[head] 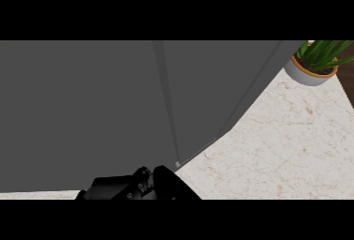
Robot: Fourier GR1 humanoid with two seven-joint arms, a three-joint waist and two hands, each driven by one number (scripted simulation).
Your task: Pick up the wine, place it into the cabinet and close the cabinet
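Note:
A large grey cabinet [104, 108] fills the left and middle of the head view. Its two door faces meet at a thin seam [166, 103], and they stand at an angle. No wine bottle shows anywhere. My right hand [131, 187] is at the lower edge, just below the bottom of the seam, right by the cabinet's lower corner [177, 164]. Its fingers [104, 187] stretch out to the left and hold nothing. The lower edge of the view cuts off part of the hand. My left hand does not show.
Pale marble counter [290, 150] spreads to the right of the cabinet. A potted green plant [314, 65] in a grey pot stands at the far right corner, near the counter's edge.

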